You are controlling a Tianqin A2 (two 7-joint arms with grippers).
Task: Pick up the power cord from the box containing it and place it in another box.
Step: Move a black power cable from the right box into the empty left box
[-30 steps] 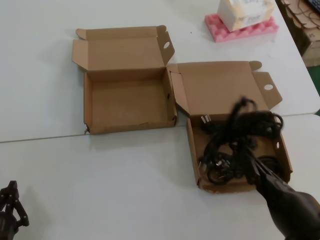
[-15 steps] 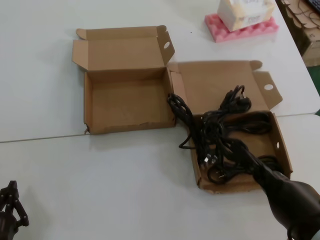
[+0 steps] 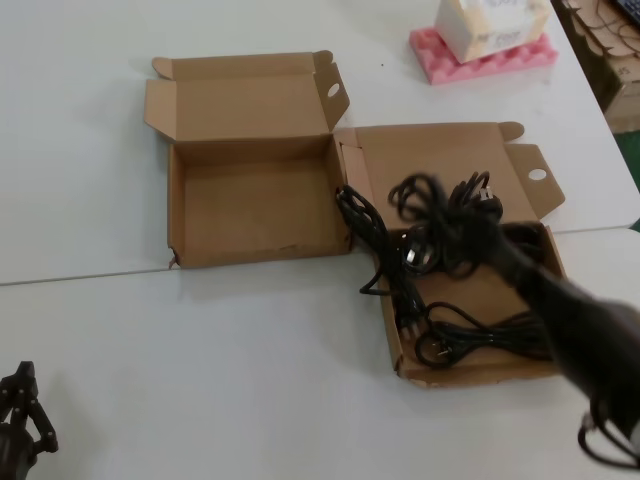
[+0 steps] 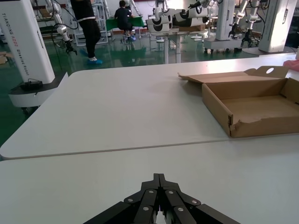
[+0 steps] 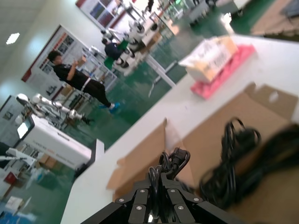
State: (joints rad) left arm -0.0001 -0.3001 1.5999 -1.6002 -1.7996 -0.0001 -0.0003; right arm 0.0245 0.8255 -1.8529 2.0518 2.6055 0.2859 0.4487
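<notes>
Power cord loops hang bunched from the right claw, which is clenched on a strand of it above the right-hand box; the right wrist view shows a black loop pinched at the tips of that claw. A separate bundle of cord lies over the box's left wall onto the table, reaching toward the corner of the neighbouring box. More black cords lie on the floor of the right-hand box, near its front wall. The other box stands open just to the left, its lid folded back, nothing inside; its near left corner is frayed, which the left wrist view shows plainly. Beyond the boxes sits a pink foam pad carrying a white package; its print is too blurred to read. The left claw is held raised above the table's near left edge, its fingers pressed together around nothing. Only the left wrist view shows lettering: a white column at the hall's left reads "TUNDING".
</notes>
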